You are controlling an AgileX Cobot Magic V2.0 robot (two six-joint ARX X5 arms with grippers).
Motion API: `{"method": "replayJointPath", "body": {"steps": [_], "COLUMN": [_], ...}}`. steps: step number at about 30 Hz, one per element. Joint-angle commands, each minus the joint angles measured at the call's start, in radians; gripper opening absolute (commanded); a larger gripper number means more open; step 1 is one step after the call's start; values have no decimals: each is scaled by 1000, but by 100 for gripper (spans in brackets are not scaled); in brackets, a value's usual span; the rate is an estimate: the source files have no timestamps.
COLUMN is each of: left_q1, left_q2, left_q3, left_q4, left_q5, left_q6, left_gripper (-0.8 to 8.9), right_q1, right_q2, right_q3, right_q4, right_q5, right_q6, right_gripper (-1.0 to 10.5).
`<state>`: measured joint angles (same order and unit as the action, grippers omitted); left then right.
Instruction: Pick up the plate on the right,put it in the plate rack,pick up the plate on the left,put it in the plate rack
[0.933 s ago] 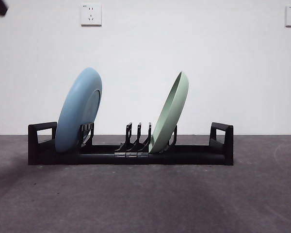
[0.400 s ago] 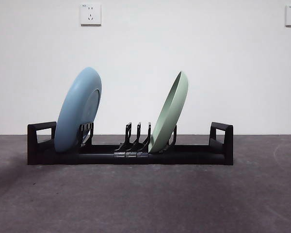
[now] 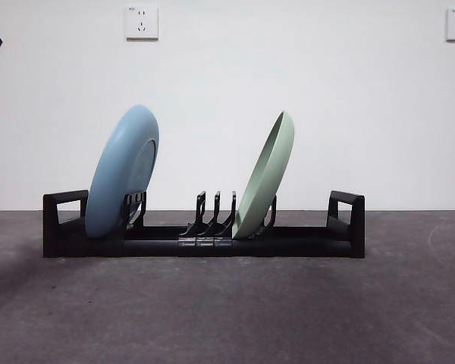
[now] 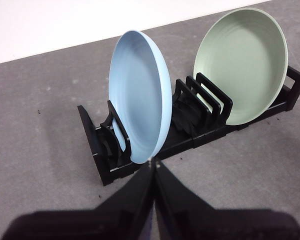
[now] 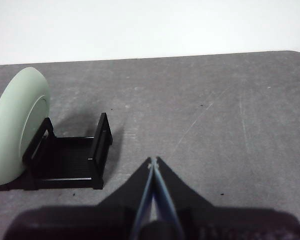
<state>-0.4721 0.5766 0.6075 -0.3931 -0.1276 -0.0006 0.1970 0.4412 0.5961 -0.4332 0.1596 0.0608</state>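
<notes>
Your left tool (image 4: pixel 153 162) hangs above the table near the blue plate (image 4: pixel 140 95), pressed together; right tool (image 5: pixel 153 161) likewise pressed together, beside the rack (image 5: pixel 97 150).

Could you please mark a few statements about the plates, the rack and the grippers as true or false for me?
1. The blue plate stands in the plate rack. True.
2. The green plate lies flat on the table. False: it stands tilted in the rack.
3. The left gripper holds the blue plate. False: shut, empty, away from it.
4. Empty prongs stand between the two plates. True.
5. The right gripper is shut on nothing. True.
</notes>
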Motion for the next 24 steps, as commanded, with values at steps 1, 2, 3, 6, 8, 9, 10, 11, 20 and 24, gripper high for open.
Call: {"method": "replayJointPath", "body": {"steps": [1,2,3,6,8,9,10,11,20,24], "left_q1": [2,2,3,22,51,74,100,124,324,366], "left_q2": [0,-2,-17,-75,-111,-136,-163,-185,-443,-516], "left_q3": [-3,-4,-4,-7,-15,-26,-42,-59,-350,-457], "left_q4": [-5,-13,-16,-19,-19,-19,-18,-13,98,115], "left_q5": [-2,-3,-2,-1,2,6,16,30,134,134], "left_q6": [11,22,21,51,62,61,61,61,53,52], "left_gripper": [-4,-4,-4,-4,-4,-4,-4,-4,-4,-4], "right_q1": [2,2,2,2,2,2,2,2,2,2], "right_q2": [-1,-1,-1,-1,-1,-1,-1,-1,-1,-1], "right_q3": [-8,-8,-8,-8,-8,-8,-8,-8,-8,-8], "right_q4": [5,5,5,5,5,5,5,5,5,5], "right_q5": [3,4,4,3,4,4,3,4,4,4], "right_q6": [11,11,11,11,11,11,11,11,11,11], "right_gripper": [6,6,6,6,6,6,6,6,6,6]}}
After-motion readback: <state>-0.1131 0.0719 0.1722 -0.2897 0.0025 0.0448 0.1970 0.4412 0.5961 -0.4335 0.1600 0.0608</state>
